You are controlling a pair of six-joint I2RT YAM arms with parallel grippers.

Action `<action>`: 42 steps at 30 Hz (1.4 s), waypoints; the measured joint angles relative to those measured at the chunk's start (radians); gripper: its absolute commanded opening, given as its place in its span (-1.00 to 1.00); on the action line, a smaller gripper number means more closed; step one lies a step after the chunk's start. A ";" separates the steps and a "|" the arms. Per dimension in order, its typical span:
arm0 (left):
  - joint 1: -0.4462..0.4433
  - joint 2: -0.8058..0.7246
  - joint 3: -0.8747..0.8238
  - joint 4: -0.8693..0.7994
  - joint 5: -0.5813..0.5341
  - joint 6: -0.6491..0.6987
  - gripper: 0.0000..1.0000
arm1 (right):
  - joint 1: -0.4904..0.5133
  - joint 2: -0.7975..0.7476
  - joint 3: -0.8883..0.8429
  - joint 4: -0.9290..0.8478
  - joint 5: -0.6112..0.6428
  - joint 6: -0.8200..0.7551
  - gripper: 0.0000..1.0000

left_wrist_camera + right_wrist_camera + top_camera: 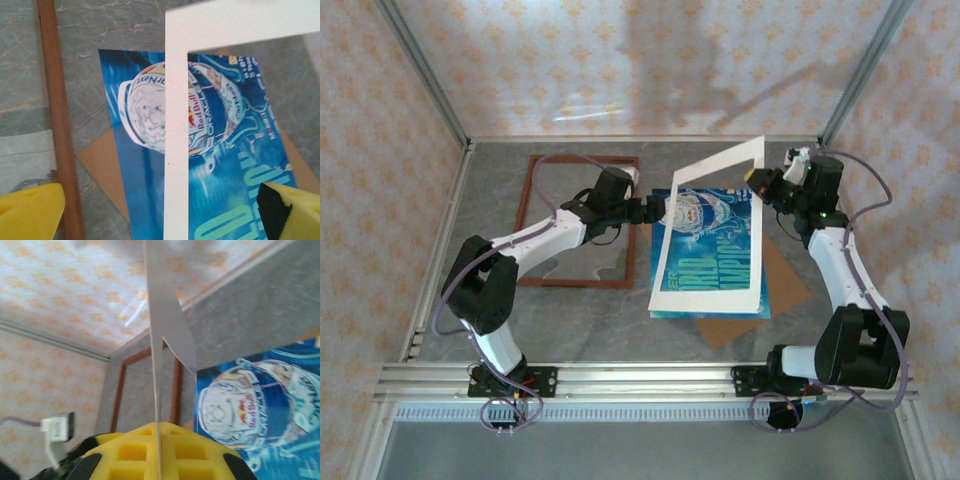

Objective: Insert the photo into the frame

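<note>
Now our right hand (757, 178) is pinched shut on a far corner of the cream mat (664, 250), tipping it up off the photo (715, 235), which lies flat just below on the brown backing board (785, 285). We should lift the mat fully clear without dragging the photo. Our left hand (653, 211), jaws spread wide and empty, hovers at the mat's opposite edge; beyond it lies the frame (525, 220) on the counter (570, 320).

Bright, even light; soft shadows and a glare streak on the back wall (620, 60); mat (162, 315) edge and right claw (159, 440) blurred near the lens.
</note>
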State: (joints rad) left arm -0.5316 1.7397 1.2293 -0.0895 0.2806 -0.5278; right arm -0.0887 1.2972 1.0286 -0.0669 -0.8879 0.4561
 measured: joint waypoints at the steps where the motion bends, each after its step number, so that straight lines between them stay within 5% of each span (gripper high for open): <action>1: 0.005 0.002 -0.005 0.016 0.017 -0.012 0.97 | 0.011 -0.005 0.023 -0.004 -0.003 0.003 -1.00; 19: 0.055 0.085 -0.042 0.369 0.192 -0.143 0.92 | 0.111 -0.010 0.258 0.004 -0.015 0.188 -1.00; 29: 0.061 0.159 -0.005 0.409 0.253 -0.180 0.14 | 0.119 0.004 0.261 0.032 -0.014 0.243 -1.00; 42: 0.061 0.155 0.015 0.319 0.207 -0.098 -0.03 | 0.124 0.041 0.261 -0.024 0.020 0.212 -1.00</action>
State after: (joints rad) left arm -0.4709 1.8946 1.2442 0.2295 0.4877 -0.6258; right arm 0.0353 1.3380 1.2896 -0.0914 -0.8680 0.6682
